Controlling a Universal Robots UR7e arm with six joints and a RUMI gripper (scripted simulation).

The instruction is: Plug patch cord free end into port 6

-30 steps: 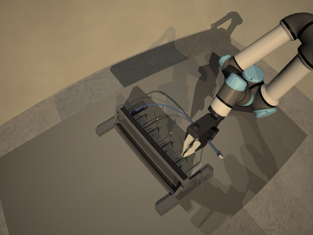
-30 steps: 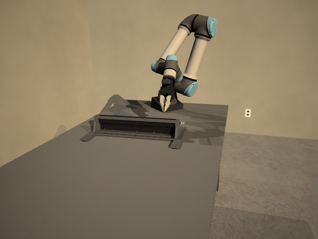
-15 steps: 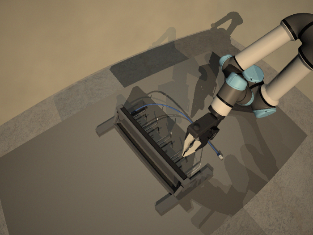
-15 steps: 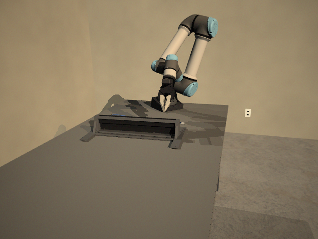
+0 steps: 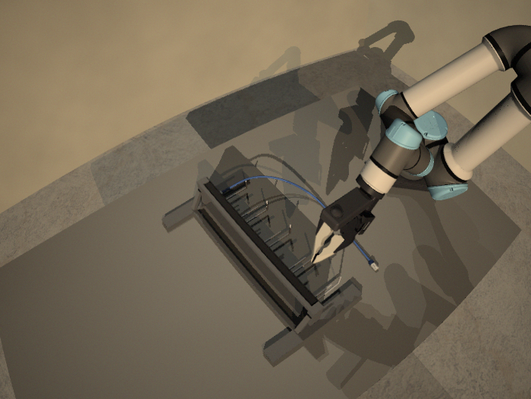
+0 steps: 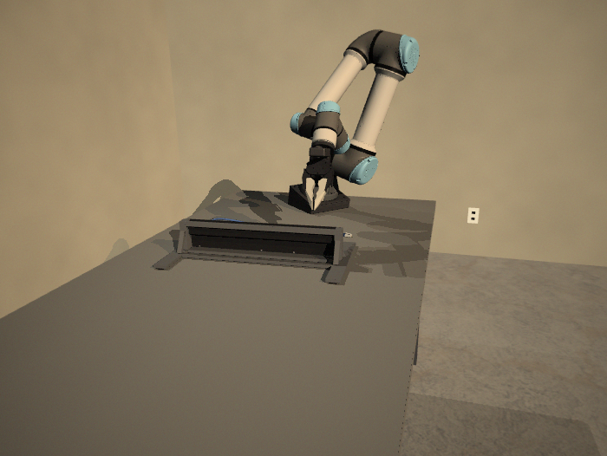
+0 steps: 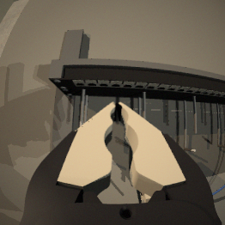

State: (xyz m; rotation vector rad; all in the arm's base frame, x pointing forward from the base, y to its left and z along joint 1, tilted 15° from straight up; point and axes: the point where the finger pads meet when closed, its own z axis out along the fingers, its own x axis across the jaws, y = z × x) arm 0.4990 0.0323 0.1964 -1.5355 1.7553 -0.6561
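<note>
Gripper [image 5: 314, 260] [image 6: 312, 211] [image 7: 116, 104]: tips together, grasping nothing. Free plug [image 5: 373, 265] [image 6: 348, 234]: apart from its jaws, off to one side.

The cord [image 5: 286, 179] [image 6: 226, 218] [image 7: 219, 189] is blue; the pincer [image 5: 313, 262] [image 6: 312, 211] [image 7: 116, 104] has cream fingers.

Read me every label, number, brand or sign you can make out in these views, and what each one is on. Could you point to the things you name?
No text can be read in any view.
Rack [image 5: 252, 240] [image 6: 264, 226] [image 7: 129, 64]: no port numbers legible; the row of ports is too small and dark in the wrist view.
Arm [image 5: 454, 79] [image 6: 375, 107]: no brand legible.
Free plug [image 5: 373, 265] [image 6: 348, 235]: too small to tell.
Wall outlet [image 6: 473, 215]: no lettering readable.
</note>
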